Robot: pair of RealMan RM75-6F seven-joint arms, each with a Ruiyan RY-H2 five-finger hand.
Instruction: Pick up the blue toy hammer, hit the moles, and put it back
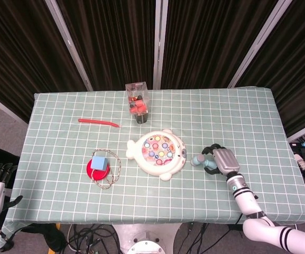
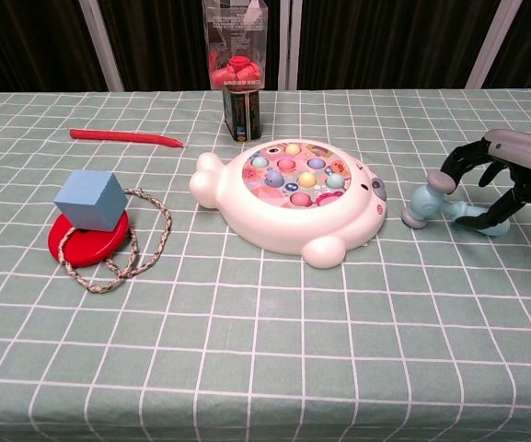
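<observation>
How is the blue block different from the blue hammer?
The blue block is a plain cube, while the blue hammer has a grey-tipped head and a long handle. The block sits on top of a red disc; the hammer lies flat on the tablecloth. Nothing touches the block, but the right hand is curled over the hammer's handle. Both are light blue toys.

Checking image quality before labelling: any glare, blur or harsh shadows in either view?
Head view: even light, sharp, soft shadows; clear box shows mild reflections. Chest view: crisp near the mole game, only a faint shadow under the right hand over the hammer.
</observation>
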